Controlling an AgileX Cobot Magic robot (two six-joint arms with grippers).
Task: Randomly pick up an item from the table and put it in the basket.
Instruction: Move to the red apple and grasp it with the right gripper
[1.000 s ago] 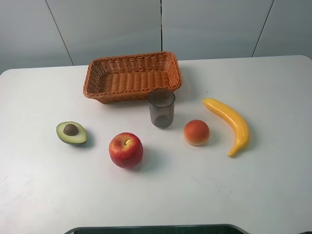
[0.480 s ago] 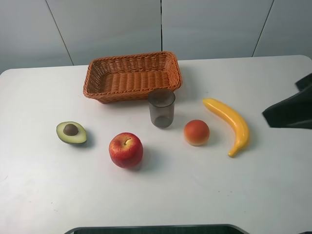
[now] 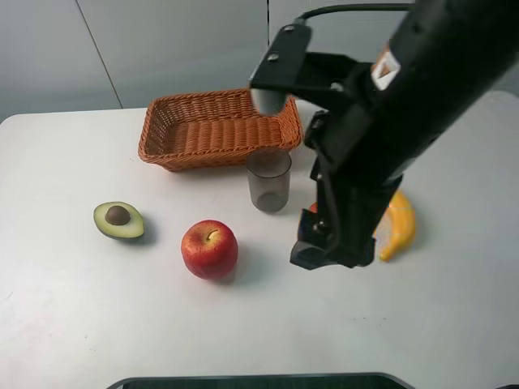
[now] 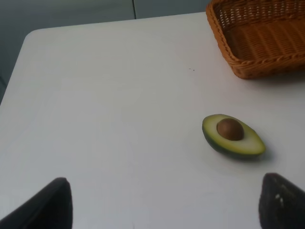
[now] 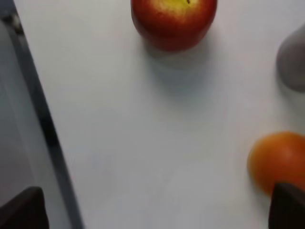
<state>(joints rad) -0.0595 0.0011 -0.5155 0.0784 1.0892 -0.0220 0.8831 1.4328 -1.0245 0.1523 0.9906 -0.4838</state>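
We are holding both tools with their fingers spread wide, gripping nothing. The left tool (image 4: 162,205) is hovering over the bench (image 3: 73,324) near the avocado half (image 4: 233,136). The right tool (image 5: 155,210) is hanging above bare bench between the apple (image 3: 209,249) and the peach (image 5: 279,160). The apple is resting on the bench, apart from both tools. Just beyond it the grey cup (image 3: 268,180) is standing upright, and farthest back the basket (image 3: 203,158) is sitting.

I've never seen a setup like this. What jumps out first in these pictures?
A bulky black arm looms over the right side of the white table, hiding part of the yellow banana. Left of it a shiny red apple sits in the open, with an orange-brown wicker basket beyond it and a halved avocado further left.
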